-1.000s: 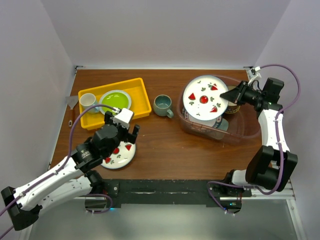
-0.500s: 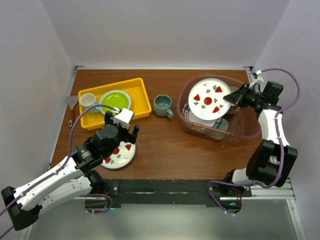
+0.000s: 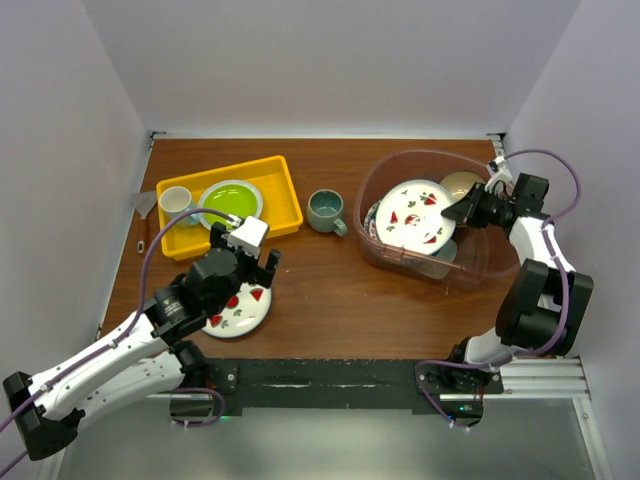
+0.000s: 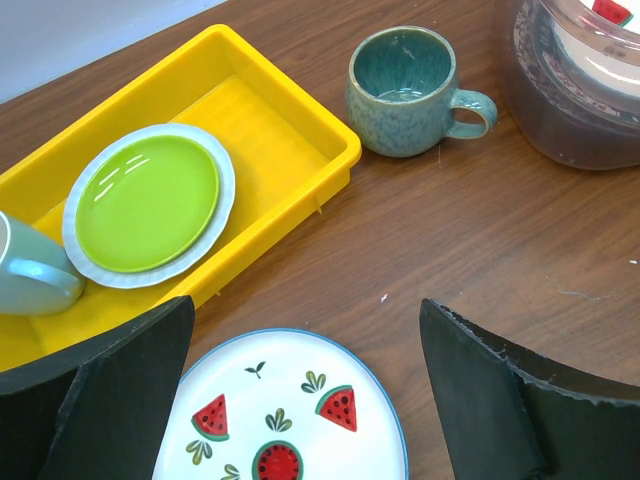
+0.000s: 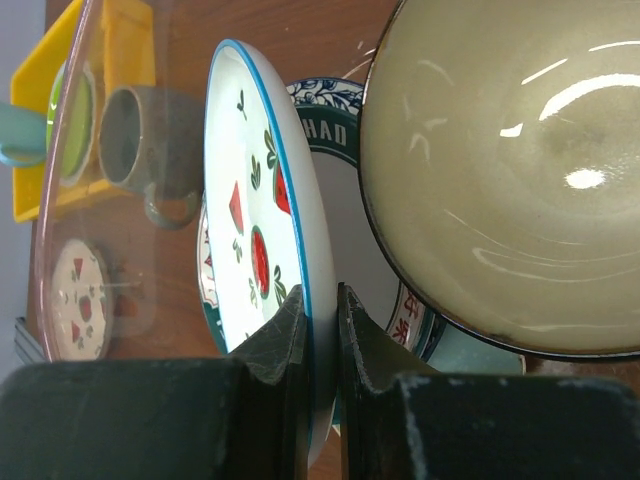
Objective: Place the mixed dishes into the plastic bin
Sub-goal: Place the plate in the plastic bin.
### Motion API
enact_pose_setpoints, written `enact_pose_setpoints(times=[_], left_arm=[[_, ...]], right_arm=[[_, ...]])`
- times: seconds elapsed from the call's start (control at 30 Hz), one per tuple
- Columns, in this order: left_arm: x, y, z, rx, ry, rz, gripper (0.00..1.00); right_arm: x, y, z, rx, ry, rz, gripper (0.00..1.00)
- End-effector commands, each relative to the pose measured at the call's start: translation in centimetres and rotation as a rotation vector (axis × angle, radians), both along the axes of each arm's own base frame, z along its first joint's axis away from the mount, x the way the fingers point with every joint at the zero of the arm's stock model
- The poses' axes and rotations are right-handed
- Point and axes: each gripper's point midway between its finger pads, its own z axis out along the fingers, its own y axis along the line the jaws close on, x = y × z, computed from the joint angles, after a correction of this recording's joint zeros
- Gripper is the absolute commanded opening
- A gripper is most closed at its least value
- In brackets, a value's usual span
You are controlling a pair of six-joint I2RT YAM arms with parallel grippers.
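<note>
One plate, pinched by its rim in the right gripper, tilts on edge inside the bin with a bowl just beside the gripper, so releasing here could crack them together.

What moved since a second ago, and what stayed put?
The right pincer lowered the watermelon plate from above the bin down inside it, and still grips it. The left pincer, the other watermelon plate, the mug and the yellow tray stayed put.
</note>
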Motion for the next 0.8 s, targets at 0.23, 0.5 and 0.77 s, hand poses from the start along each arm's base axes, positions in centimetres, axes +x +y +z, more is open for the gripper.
enact_pose_setpoints(times=[0.23,0.5,0.77], left_arm=[[0.2,-0.4,0.3,-0.036,-0.009,0.001,1.00],[0.2,-0.4,0.3,-0.035,-0.008,0.000,1.00],[0.2,-0.4,0.3,-0.034,-0.009,-0.003,1.00]], right_arm=[[0.2,1.4,0.7,-0.003,-0.045,0.068,0.07],[0.2,1.3,-0.3,-0.018,-0.016,0.076,0.15],[0.1,0.9,-0.9,-0.068,-0.002,0.074,0.22]])
